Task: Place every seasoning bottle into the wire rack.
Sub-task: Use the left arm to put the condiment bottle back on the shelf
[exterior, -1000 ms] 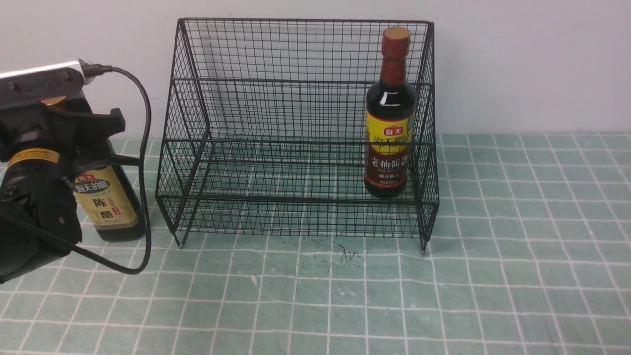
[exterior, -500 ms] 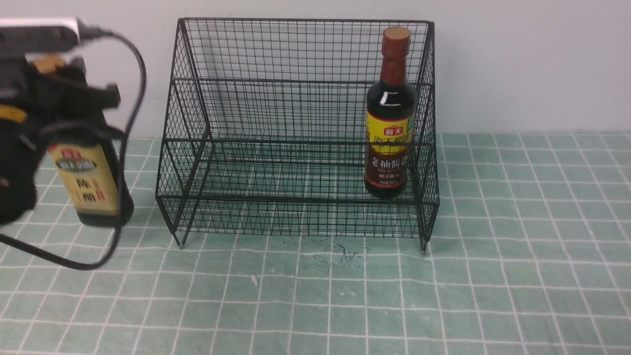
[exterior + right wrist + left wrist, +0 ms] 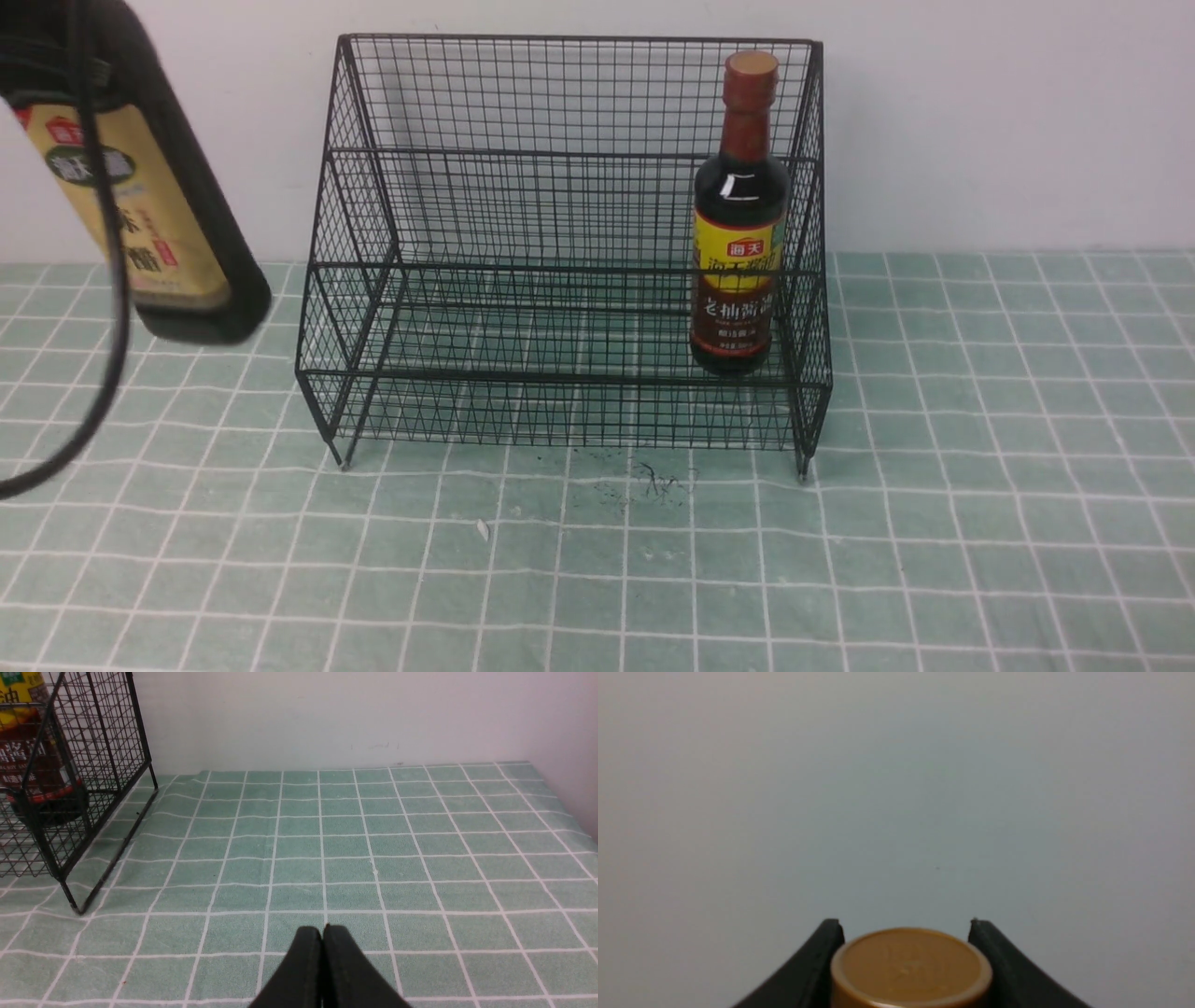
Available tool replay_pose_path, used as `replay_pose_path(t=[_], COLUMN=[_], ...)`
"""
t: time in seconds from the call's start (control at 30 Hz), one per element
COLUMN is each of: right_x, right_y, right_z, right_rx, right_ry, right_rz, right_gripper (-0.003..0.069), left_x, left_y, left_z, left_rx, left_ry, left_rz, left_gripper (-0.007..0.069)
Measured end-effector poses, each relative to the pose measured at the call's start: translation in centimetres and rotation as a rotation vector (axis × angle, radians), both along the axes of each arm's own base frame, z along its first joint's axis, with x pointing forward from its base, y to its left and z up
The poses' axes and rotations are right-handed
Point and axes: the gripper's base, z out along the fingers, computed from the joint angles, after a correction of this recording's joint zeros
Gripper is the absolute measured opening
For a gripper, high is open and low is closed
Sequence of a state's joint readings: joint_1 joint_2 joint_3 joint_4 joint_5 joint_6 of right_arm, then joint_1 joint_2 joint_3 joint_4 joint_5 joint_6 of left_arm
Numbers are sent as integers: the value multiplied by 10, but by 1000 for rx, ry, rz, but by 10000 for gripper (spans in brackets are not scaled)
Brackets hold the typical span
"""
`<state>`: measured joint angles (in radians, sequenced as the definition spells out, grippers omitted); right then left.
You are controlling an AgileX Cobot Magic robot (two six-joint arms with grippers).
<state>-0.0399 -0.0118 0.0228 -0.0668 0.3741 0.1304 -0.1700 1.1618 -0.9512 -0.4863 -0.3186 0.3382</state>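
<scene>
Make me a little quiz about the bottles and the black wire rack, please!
1. True or false: the long-necked bottle stands upright inside the wire rack.
2. What is the left gripper shut on? A) the gold-capped bottle B) the wire rack C) nothing
3. Fill in the gap: the right gripper has its jaws ____ and holds nothing.
Key: 1 true; 2 A; 3 shut.

Black curved fingers [image 3: 810, 970], black cable [image 3: 118, 336]
</scene>
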Motion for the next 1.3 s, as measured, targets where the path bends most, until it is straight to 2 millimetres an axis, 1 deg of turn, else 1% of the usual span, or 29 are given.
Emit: replay_pose_path(t=[0.13, 0.23, 0.27, 0.4, 0.5, 0.63, 0.83, 1.07, 1.3], right_x=[0, 0, 0, 0, 0, 0, 0, 0, 0], right_y=[0, 0, 0, 0, 0, 0, 0, 0, 0], right_z=[0, 0, 0, 0, 0, 0, 0, 0, 0], right_rx=[0, 0, 0, 0, 0, 0, 0, 0, 0], right_ry=[0, 0, 0, 0, 0, 0, 0, 0, 0], right_rz=[0, 0, 0, 0, 0, 0, 0, 0, 0], right_gripper=[-13, -13, -13, -13, -13, -13, -13, -13, -13], left_x=[15, 26, 37, 55, 62, 67, 69, 70, 76], left_y=[-28, -44, -54, -66, -70, -74, -73, -77, -76], left_z=[-15, -20, -25, -33, -46, -58, -63, -75, -91], left_rx=[5, 4, 8, 14, 11, 13, 24, 115, 81], left_ry=[33, 37, 43, 63, 115, 171, 207, 304, 373], left_rz=[-75, -97, -100, -81, -66, -59, -45, -78, -47], left_gripper=[304, 304, 304, 304, 304, 304, 304, 304, 304])
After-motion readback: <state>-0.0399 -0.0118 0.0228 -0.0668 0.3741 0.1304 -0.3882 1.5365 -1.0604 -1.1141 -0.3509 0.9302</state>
